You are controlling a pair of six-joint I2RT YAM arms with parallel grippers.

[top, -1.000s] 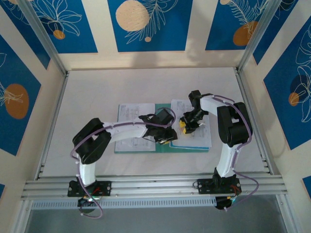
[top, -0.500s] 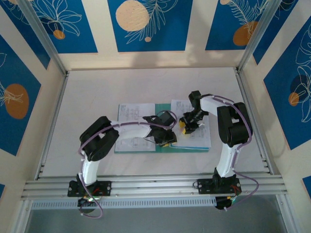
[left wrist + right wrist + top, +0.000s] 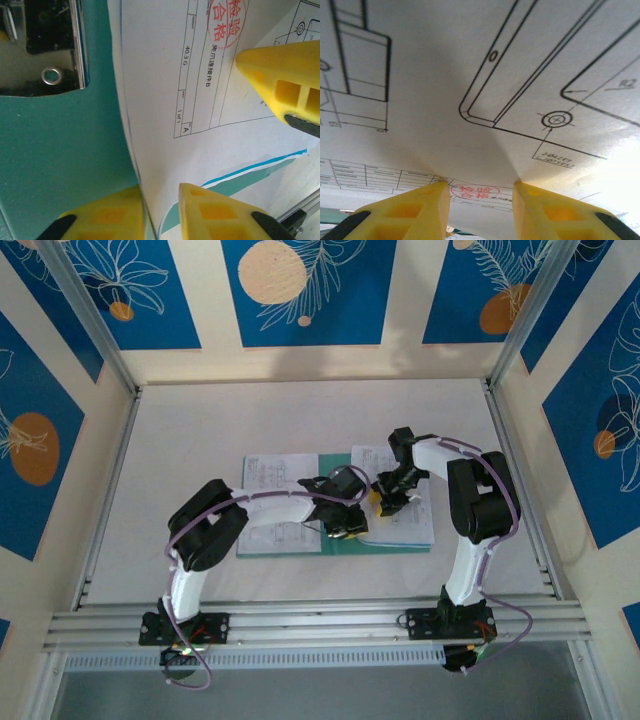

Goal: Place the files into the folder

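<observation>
Across the middle of the table (image 3: 200, 430), the folder (image 3: 60, 150) is lying open and flat. The files (image 3: 268, 475) are resting on both of its halves, with printed sheets to the left and to the right. The left gripper (image 3: 345, 527) is sitting low at the near left edge of the right-hand sheet. That edge is curling up and running between its two yellow fingers (image 3: 215, 215), one over teal card and the other over paper. The gap is narrow, and I cannot tell whether they are pinching the sheet. The left arm is reaching rightward with its elbow bent. The right gripper (image 3: 385, 502) is bearing down on the same sheet, just to the far right of the left one. Its jaws are standing partly apart with paper humping up beyond them, and I cannot tell whether it is gripping. Its arm is doubling back leftward from a raised elbow.
</observation>
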